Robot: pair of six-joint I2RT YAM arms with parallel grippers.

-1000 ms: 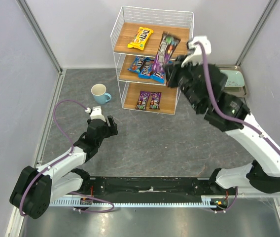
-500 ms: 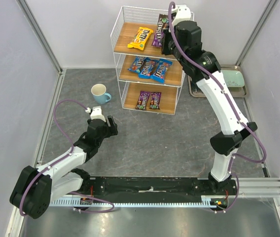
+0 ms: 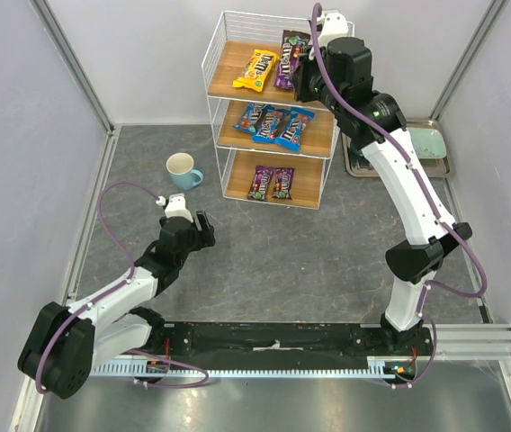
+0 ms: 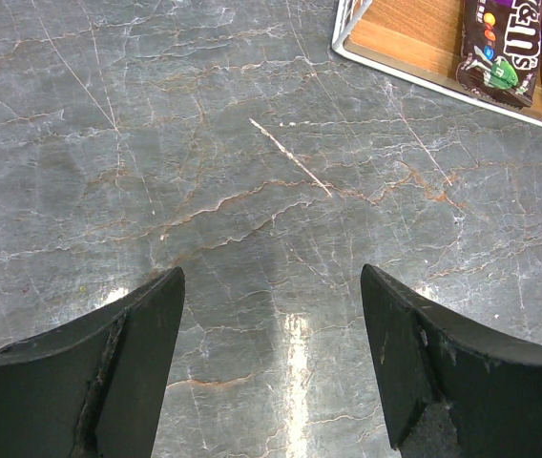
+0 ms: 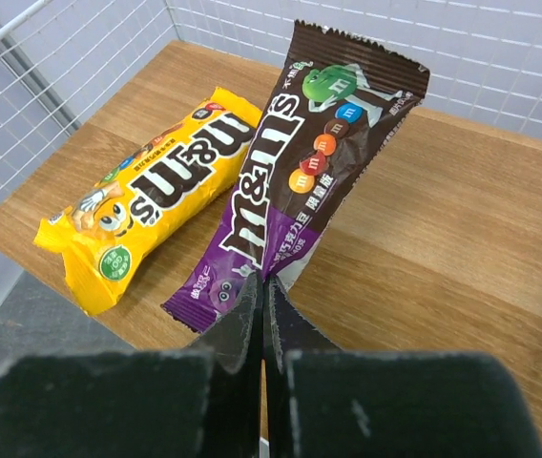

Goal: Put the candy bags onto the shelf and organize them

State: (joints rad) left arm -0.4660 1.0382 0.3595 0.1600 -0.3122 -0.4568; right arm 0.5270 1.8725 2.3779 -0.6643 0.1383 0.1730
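Observation:
The white wire shelf stands at the back. On its top board lie a yellow candy bag and a dark purple bag. My right gripper is shut on the near end of that purple bag, which lies over the top board beside the yellow bag. Three blue bags sit on the middle board and two purple bags on the bottom board. My left gripper hangs open and empty over the floor; a purple bag shows at the top right of its view.
A light blue cup stands on the grey floor left of the shelf. A flat metal tray lies behind the right arm, at the right wall. White walls close in the back and both sides.
My right arm has reached forward and a little down to the top board, carrying the purple bag onto it next to the yellow one. The left arm has stayed still.

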